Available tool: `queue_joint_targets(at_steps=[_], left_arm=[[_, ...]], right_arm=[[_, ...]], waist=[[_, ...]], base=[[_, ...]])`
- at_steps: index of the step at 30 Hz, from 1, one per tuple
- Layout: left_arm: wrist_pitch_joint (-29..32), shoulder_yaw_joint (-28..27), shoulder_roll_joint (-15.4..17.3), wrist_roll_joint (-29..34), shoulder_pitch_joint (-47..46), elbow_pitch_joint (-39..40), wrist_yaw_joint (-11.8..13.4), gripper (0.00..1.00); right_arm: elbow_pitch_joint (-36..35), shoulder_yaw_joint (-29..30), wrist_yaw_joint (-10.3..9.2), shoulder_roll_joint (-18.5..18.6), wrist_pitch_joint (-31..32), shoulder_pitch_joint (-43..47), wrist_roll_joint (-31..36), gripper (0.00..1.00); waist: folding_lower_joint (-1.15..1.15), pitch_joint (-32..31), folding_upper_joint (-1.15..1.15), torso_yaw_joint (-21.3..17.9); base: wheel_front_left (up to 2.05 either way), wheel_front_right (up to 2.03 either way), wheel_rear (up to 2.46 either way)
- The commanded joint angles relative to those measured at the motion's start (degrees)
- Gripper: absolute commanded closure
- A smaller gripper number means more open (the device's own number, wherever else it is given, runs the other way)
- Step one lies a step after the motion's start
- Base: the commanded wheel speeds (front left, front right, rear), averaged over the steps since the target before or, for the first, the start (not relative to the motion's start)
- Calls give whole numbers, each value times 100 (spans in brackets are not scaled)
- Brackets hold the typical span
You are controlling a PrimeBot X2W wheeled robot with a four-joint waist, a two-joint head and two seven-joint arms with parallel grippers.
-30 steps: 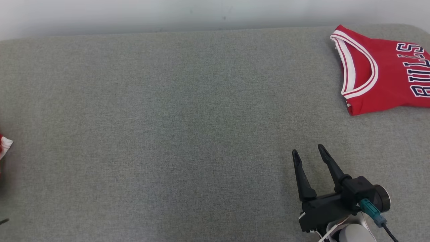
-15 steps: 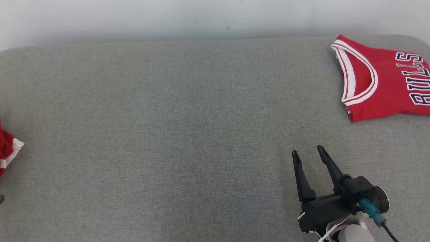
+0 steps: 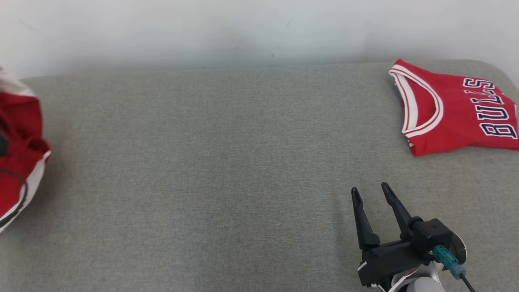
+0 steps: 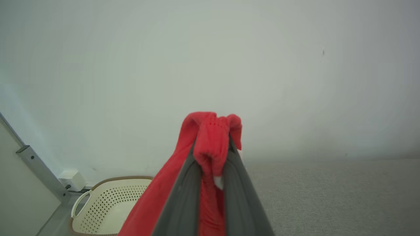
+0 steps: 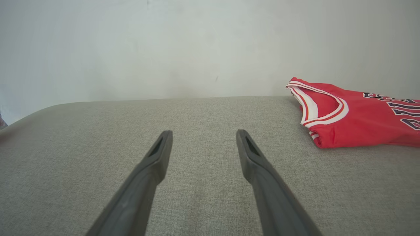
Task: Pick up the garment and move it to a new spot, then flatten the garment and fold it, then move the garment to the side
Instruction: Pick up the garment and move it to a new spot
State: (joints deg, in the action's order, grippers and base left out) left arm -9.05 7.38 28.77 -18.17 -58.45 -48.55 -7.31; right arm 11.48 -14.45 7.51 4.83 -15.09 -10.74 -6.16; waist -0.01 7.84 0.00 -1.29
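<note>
A red garment (image 4: 210,134) with white trim is bunched between the two dark fingers of my left gripper (image 4: 213,147), which is shut on it. The cloth hangs down from the fingers, above and beside a grey padded surface. In the head view this garment (image 3: 20,154) hangs at the far left edge. My right gripper (image 3: 369,187) stands open at the lower right, low over the surface, with nothing between its fingers (image 5: 154,160).
A folded red jersey (image 3: 454,109) with dark lettering lies flat at the far right of the grey padded surface (image 3: 227,162); it also lies to the right of my right gripper (image 5: 357,114). A cream perforated basket (image 4: 108,203) stands on the floor at the left. A pale wall runs behind.
The left gripper has shut on the red garment, which now shows higher and further in at the head view's left edge. The head camera has shifted. The right gripper has stayed put.
</note>
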Motion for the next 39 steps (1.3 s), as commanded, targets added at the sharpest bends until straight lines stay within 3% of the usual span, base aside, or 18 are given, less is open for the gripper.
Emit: queue_joint_targets(at_steps=[1,16,24,31,39], left_arm=[[27,79,-33,11,-50,192,-4,100],[893,879,-395,-333,160,2735,-9,100],[1382,1340,-865,-543,197,3857,-8,100],[1333,1538,-1043,-627,553,4274,41,100],[1068,1771,-1021,-663,1838,4500,201,100]], right_arm=[[-16,-5,-5,-29,-6,74,-42,0],[-21,39,-5,-139,-6,90,-140,0],[-40,24,-5,-188,-6,91,-204,0],[-44,70,-5,-198,-6,100,-198,0],[-30,95,-5,-197,-6,58,-93,0]], waist=[[1,-50,0,-75],[1,-226,0,-785],[1,-211,0,-1142],[1,-155,0,-1097],[1,-96,0,-693]], base=[[0,0,0],[0,0,0],[0,0,0],[0,0,0],[0,0,0]])
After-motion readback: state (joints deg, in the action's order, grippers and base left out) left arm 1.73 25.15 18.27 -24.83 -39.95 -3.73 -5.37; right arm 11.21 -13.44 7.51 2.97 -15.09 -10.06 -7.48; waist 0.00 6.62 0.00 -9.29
